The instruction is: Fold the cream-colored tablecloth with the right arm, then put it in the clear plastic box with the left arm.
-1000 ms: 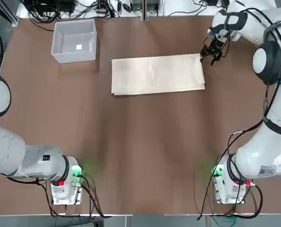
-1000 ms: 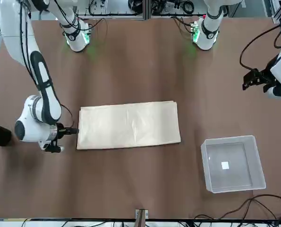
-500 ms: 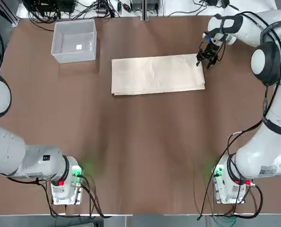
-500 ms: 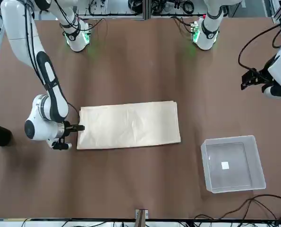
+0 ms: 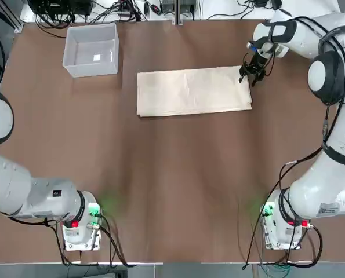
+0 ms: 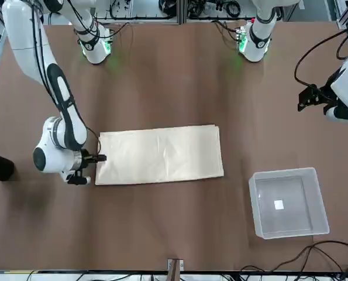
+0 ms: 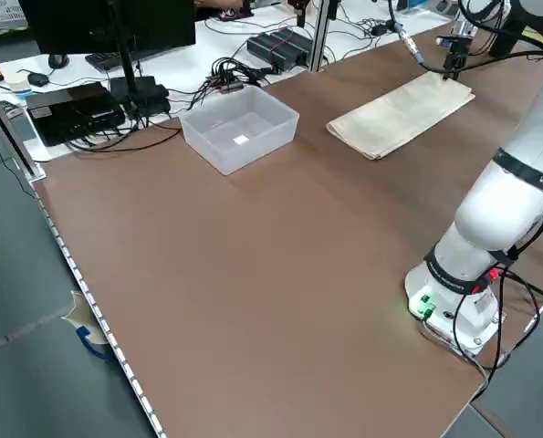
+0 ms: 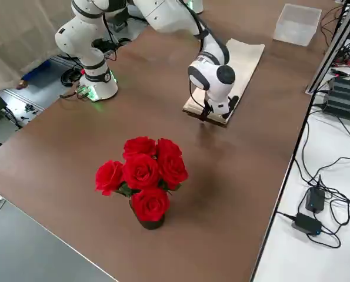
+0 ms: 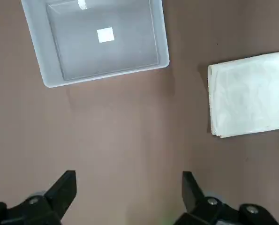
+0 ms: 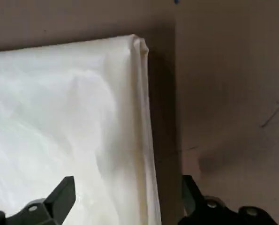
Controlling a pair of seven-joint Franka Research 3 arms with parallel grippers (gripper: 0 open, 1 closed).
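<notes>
Top view, cloth: here's the cream-colored tablecloth (image 5: 192, 91), a neat flat strip on the far half of the bench (image 5: 178, 191), short ends facing left and right.
Top view, box: the clear plastic box (image 5: 91, 52) sits by the far edge, near the far left corner, well apart from the cloth, nothing in it.
Top view, right gripper: the right gripper (image 5: 248, 80) is right at the cloth's right end; its height off the bench is hard to call from above.
Front view, left gripper: now we get what the top view crops out, the left gripper (image 6: 302, 102), up by the bench's left edge.
Front view, right gripper: two dark fingertips stand apart, one reaching over the cloth's short end.
Left side view, beyond the bench: a black monitor (image 7: 107, 27) and a person's forearm (image 7: 221, 4) over the white desk (image 7: 184, 59) behind; the box walls show from the side, too.
Right side view, flowers: and only here, red roses (image 8: 142, 170) in a dark pot (image 8: 151, 223), toward the bench's right side.
Left wrist view, left jaws: wide, holding nothing, with box and cloth both in sight.
Right wrist view, right jaws: wide as well, nothing gripped, one over the cloth, the other past its end; this close, the stacked layers show along the edge.
</notes>
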